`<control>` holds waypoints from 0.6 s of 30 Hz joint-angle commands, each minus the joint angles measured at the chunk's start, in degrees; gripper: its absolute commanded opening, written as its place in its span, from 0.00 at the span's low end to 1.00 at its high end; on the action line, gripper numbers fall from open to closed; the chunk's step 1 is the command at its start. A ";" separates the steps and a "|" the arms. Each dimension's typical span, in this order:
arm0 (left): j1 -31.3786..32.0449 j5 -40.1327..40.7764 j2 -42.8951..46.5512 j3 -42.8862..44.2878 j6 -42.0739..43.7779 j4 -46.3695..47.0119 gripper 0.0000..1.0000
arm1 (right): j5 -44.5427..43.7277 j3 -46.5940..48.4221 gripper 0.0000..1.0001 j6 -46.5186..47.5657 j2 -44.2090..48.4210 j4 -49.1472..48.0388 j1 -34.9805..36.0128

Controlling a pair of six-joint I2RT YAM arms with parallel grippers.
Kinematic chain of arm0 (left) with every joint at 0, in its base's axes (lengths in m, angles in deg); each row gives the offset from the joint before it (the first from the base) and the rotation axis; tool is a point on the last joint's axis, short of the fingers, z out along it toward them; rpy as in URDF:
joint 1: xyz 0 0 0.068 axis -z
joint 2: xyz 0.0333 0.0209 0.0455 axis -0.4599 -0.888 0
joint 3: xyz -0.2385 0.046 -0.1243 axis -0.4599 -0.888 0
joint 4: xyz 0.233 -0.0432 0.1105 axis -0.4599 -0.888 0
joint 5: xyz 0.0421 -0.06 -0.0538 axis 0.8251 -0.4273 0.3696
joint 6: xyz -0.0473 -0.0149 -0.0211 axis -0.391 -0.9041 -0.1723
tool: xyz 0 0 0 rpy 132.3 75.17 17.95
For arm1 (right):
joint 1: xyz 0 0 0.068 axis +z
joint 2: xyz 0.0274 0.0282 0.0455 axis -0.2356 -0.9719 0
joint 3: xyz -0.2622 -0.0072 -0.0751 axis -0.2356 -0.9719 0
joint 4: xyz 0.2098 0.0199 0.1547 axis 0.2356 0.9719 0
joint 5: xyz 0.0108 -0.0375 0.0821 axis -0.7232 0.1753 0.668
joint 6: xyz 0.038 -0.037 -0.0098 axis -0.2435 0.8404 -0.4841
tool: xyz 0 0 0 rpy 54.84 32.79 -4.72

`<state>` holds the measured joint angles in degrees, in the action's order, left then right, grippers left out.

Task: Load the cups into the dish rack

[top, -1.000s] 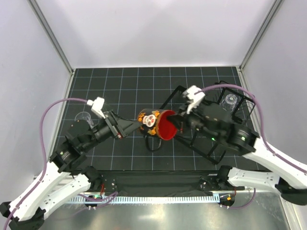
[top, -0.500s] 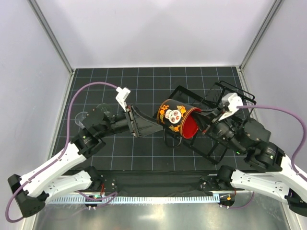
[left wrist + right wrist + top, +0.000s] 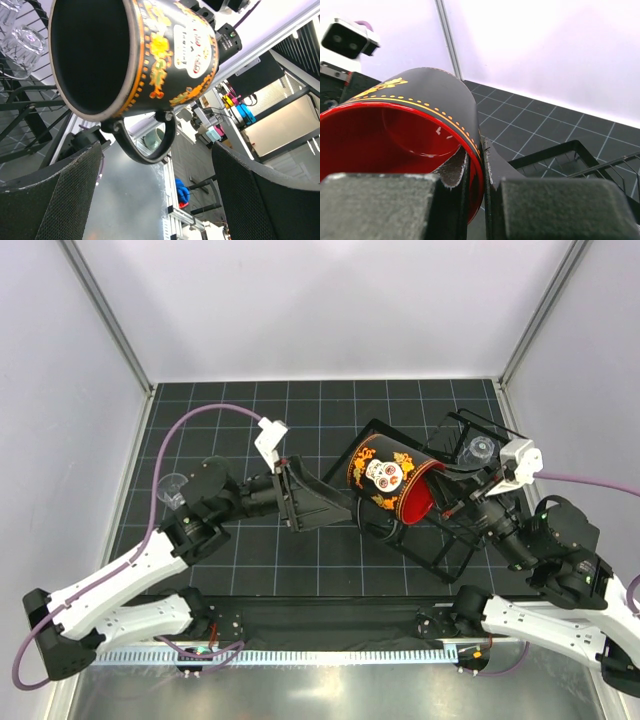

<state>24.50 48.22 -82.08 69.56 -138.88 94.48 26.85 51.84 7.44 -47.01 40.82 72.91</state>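
The mug [image 3: 385, 475], black with a skull print and red inside, is held tilted in the air over the near-left corner of the black wire dish rack [image 3: 440, 552]. My right gripper [image 3: 447, 505] is shut on its rim, one finger inside the red wall and one outside, as the right wrist view [image 3: 476, 160] shows. My left gripper [image 3: 345, 508] is open just left of the mug. In the left wrist view its fingers [image 3: 65, 200] stand wide apart below the mug's base [image 3: 125, 55]. A clear tumbler [image 3: 478, 450] sits in the rack.
A clear tumbler [image 3: 172, 488] stands on the black grid mat at the far left, and another [image 3: 212, 464] is partly hidden behind my left arm. Rack bars [image 3: 570, 150] lie right of the mug. Two tumblers [image 3: 22, 42] show among the rack wires.
The mug has moved right and up, from mid-mat to over the rack's corner, carried by my right gripper. My left arm has stretched out after it.
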 commanded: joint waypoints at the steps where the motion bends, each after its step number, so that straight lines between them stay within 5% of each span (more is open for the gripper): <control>1: 0.94 -0.46 -1.81 3.26 -0.37 2.74 0.88 | 3.57 4.00 0.04 -1.70 2.09 -16.00 0.04; 18: 9.91 4.98 -9.98 4.05 -5.20 18.65 0.81 | 6.66 -2.51 0.04 2.08 5.52 -27.43 0.13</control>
<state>33.31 50.82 -91.57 71.22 -142.92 104.62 33.29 49.11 10.02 -42.62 28.30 72.91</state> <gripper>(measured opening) 0.823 0.114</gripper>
